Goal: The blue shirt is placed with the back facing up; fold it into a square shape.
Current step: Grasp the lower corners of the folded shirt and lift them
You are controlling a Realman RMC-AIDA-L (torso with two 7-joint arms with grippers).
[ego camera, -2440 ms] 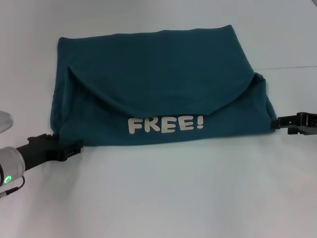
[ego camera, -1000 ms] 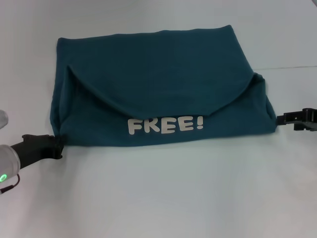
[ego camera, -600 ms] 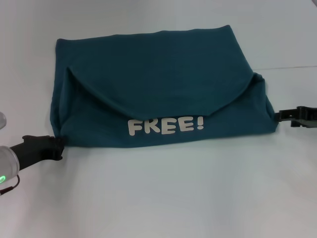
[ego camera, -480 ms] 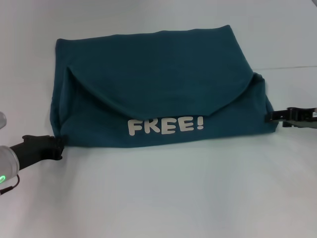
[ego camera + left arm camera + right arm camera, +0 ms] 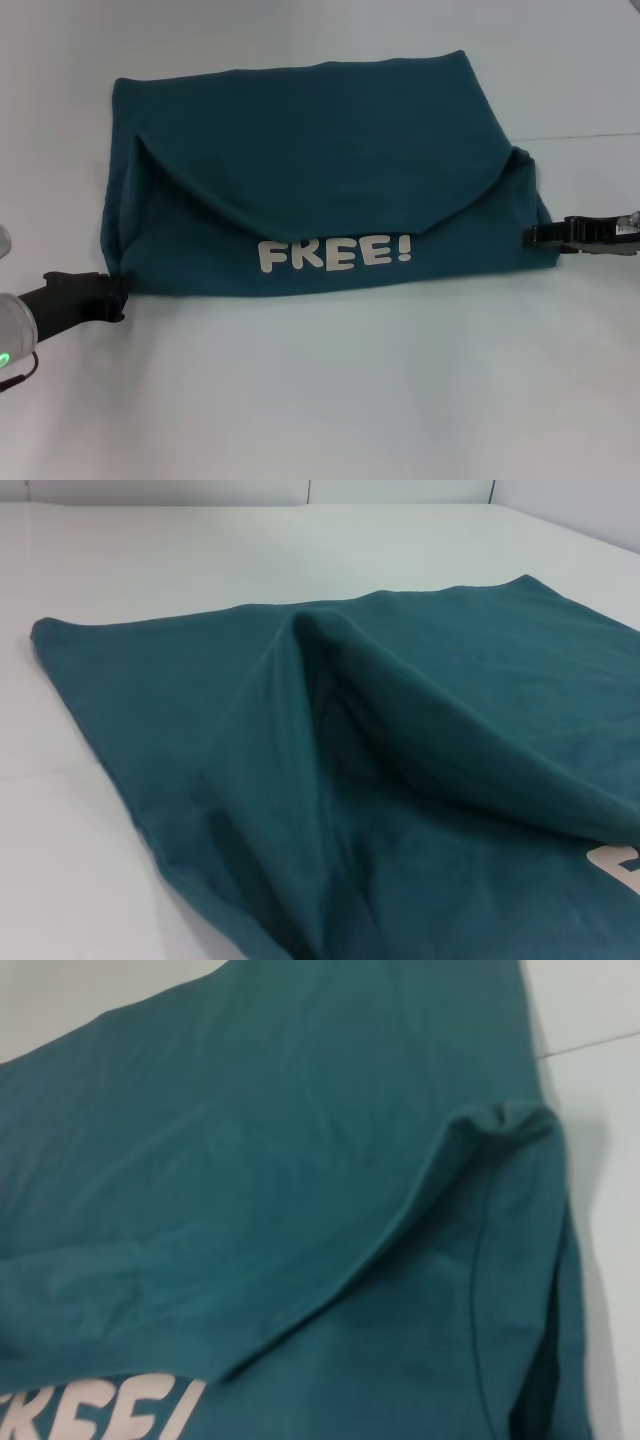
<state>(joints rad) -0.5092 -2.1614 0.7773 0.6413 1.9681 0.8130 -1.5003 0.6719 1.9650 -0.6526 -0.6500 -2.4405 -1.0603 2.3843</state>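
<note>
The blue shirt (image 5: 310, 170) lies folded on the table. A rounded flap is turned over its near half, and the white "FREE!" lettering (image 5: 335, 252) shows along the near edge. My left gripper (image 5: 115, 292) sits low at the shirt's near-left corner, touching the cloth edge. My right gripper (image 5: 535, 236) lies flat at the shirt's right edge, its tip reaching just over the cloth. The left wrist view shows the shirt (image 5: 400, 780) with its raised fold close up. The right wrist view shows the shirt (image 5: 250, 1160) with the flap's seam and part of the lettering (image 5: 90, 1410).
The white table (image 5: 350, 400) stretches all around the shirt. A thin seam line (image 5: 590, 135) runs across the table at the far right. Nothing else stands on it.
My right gripper has slid left until it meets the shirt's right edge. The left gripper closed at the near-left corner a moment ago and has stayed still since.
</note>
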